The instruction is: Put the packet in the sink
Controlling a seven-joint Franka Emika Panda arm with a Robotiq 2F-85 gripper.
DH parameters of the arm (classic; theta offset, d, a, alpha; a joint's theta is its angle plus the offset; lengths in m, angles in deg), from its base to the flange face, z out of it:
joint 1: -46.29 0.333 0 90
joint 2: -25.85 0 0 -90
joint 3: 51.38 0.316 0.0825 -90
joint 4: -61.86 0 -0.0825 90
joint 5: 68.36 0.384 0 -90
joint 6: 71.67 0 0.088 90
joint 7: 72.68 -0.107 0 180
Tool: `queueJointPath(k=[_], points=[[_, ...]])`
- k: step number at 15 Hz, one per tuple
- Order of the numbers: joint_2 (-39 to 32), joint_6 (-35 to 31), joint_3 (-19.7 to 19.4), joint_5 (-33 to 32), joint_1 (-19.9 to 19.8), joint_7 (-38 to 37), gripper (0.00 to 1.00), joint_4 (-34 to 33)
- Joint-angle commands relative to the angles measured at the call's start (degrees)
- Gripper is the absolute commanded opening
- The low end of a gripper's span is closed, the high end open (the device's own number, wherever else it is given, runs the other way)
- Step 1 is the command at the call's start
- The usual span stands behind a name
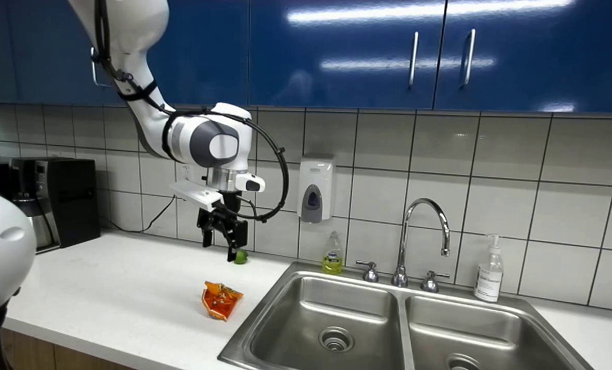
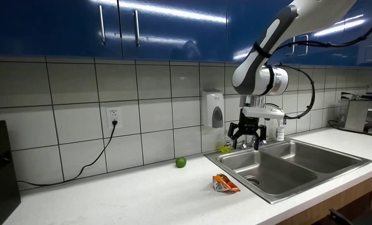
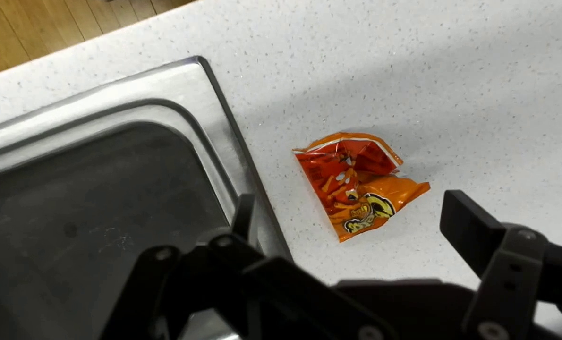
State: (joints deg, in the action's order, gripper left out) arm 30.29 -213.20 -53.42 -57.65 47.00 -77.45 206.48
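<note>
A poor pinch is the likeliest trouble

Descend too far onto the desk (image 1: pixel 121 288) and you could jam. The sink (image 1: pixel 405 331) sits near enough to snag your fingers (image 3: pixel 470 231), which are spread apart and holding nothing; clearance is hard to judge. The crumpled packet (image 3: pixel 356 189) lies on the desk, just beside the sink: nip only its edge and it may slip.

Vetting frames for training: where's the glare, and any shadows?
Both exterior views: long bright streaks of glare on the blue cabinets; wrist view: pale sheen on the sink rim, broad soft shadow across the counter, gripper fingers nearly black.
</note>
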Motion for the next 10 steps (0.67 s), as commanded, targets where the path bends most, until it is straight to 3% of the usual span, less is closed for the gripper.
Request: queueJointPath(k=[1, 10], points=[[-6.90, -4.67, 0.54, 2.39, -0.11, 2.32, 1.00, -2.96], [-18.31, -10.34, 2.90, 2.78, 0.07, 0.90, 1.00, -7.68]])
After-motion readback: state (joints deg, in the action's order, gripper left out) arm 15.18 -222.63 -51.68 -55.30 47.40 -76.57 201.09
